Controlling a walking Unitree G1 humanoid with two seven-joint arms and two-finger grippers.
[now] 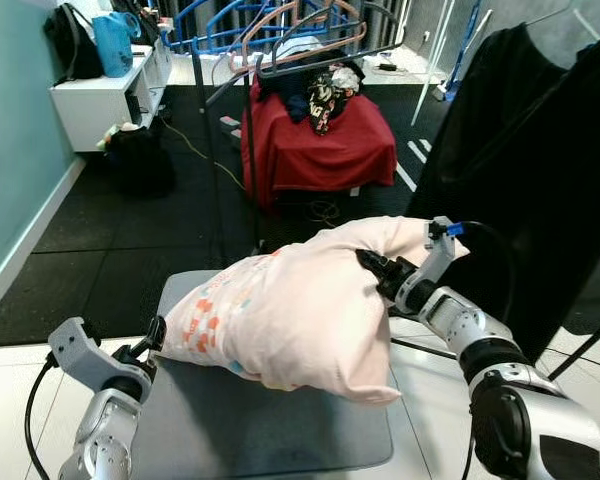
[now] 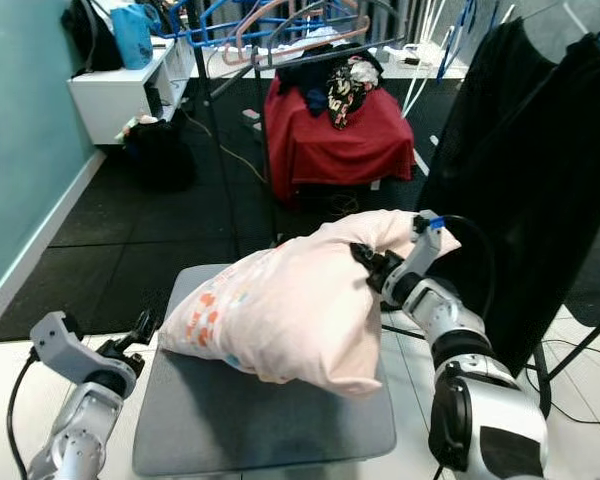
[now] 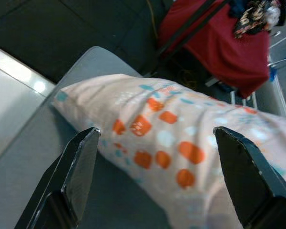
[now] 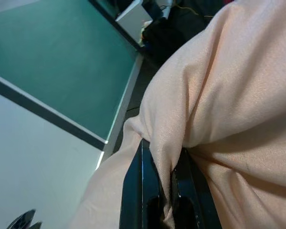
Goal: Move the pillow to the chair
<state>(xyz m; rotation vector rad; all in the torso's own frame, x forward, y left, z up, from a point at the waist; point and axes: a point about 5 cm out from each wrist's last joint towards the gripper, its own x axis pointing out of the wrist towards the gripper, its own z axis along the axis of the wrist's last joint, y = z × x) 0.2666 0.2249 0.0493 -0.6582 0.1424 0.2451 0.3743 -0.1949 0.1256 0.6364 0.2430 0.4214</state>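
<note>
A pale pink pillow (image 1: pixel 300 305) with orange and blue squares lies across the grey chair seat (image 1: pixel 270 425), its far end overhanging the seat on the right. My right gripper (image 1: pixel 372 268) is shut on a fold of the pillow's fabric near that end; the right wrist view shows the cloth pinched between the fingers (image 4: pixel 144 188). My left gripper (image 1: pixel 152 338) is open just beside the pillow's near left corner, and in the left wrist view the patterned corner (image 3: pixel 152 133) lies between the spread fingers, apart from them.
A black cloth on a stand (image 1: pixel 525 170) rises close on the right. Ahead stand a clothes rack pole (image 1: pixel 250 150) and a red-draped box with clothes (image 1: pixel 320 140). A white shelf with bags (image 1: pixel 105 85) lines the teal wall on the left. Floor is black matting beyond white tiles.
</note>
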